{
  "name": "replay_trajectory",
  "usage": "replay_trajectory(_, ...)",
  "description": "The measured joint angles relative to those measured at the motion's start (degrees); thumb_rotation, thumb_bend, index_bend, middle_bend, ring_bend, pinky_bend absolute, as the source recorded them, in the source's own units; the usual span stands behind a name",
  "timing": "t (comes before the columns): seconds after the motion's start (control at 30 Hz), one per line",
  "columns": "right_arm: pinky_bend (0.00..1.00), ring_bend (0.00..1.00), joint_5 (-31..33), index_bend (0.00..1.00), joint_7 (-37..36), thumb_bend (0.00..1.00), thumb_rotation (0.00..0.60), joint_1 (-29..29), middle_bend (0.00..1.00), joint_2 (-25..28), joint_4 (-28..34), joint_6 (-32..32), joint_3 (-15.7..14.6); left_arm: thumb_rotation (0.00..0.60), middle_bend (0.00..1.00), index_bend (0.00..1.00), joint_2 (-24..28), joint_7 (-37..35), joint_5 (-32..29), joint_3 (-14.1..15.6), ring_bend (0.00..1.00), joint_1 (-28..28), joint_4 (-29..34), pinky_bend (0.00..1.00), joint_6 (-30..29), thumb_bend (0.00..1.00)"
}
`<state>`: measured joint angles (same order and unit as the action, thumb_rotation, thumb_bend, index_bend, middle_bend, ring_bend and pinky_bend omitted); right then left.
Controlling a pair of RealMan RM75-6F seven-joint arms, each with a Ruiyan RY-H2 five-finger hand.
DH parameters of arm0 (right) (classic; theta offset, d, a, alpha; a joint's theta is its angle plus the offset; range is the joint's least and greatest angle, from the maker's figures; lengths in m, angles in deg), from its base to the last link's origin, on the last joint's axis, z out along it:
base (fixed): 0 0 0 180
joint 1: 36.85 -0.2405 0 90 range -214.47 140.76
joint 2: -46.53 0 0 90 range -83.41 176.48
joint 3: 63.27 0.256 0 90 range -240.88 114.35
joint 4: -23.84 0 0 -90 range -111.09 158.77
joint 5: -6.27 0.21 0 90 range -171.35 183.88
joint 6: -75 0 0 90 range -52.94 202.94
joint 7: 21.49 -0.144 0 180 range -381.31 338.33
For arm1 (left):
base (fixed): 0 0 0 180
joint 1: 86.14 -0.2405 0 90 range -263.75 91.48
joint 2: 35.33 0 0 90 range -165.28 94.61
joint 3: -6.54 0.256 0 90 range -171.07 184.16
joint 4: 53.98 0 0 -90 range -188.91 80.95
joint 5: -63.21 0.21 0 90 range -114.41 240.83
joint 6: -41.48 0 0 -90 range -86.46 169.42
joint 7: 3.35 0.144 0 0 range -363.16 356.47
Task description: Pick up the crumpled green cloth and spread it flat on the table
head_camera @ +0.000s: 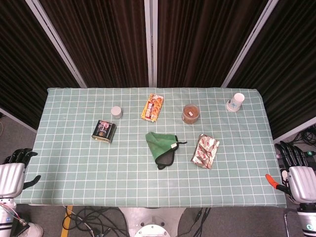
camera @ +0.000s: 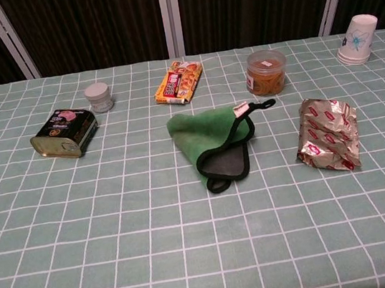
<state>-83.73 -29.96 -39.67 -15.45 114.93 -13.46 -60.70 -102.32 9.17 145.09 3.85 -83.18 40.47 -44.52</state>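
Note:
The green cloth [head_camera: 162, 144] lies folded and bunched near the table's middle, its black edging and a dark underside showing; the chest view shows the cloth [camera: 209, 136] with a small white tag and black loop. My left hand [head_camera: 19, 165] hangs beside the table's left front corner, fingers apart, holding nothing. Off the right front corner is my right hand [head_camera: 292, 160], fingers likewise spread and empty. Both hands are far from the cloth and appear only in the head view.
A dark tin [head_camera: 103, 131], a small white jar [head_camera: 116, 112], an orange snack box [head_camera: 153, 107], a clear tub of brown contents [head_camera: 190, 113], a paper cup [head_camera: 237, 102] and a silver-red foil packet [head_camera: 206, 151] surround the cloth on the checked tablecloth [head_camera: 74, 168].

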Motion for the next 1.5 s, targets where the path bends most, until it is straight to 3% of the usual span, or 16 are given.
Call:
replay_trajectory(0.57,0.00,0.00,-1.26,0.11,-1.94,0.11,0.600,-0.16,0.03,0.56,0.20,0.21,-0.51,0.600,0.24,0.29,-0.03,0.07,0.96,-0.10,0.18,0.02,0.46,0.30,-0.90,0.06)
replay_trajectory(0.7,0.00,0.00,-1.36,0.20,-2.17,0.11,0.600,-1.27,0.05,0.34,0.92,1.64,-0.26,0.600,0.24,0.29,0.00,0.13,1.21,-0.21,0.18,0.05,0.71,0.30,-1.16,0.06)
replay_trajectory(0.93,0.00,0.00,-0.44,0.29,1.30,0.11,0.600,-6.79,0.10,-1.35,3.24,8.86,1.63,0.600,0.24,0.29,-0.13,-0.15,1.49,-0.70,0.18,0.49,0.52,0.30,-1.22,0.06)
replay_trajectory(1.2,0.00,0.00,4.20,0.31,6.16,0.11,0.600,-16.23,0.10,-7.16,4.32,21.44,5.03,0.600,0.24,0.29,-0.62,-0.61,1.79,-0.77,0.18,0.87,-0.20,0.30,-1.00,0.06)
replay_trajectory(1.5,0.00,0.00,11.07,0.31,10.87,0.11,0.600,-28.06,0.09,-20.39,-5.29,32.73,8.88,0.600,0.24,0.29,-0.80,-0.95,1.59,-1.06,0.18,1.39,-0.89,0.30,-0.46,0.06)
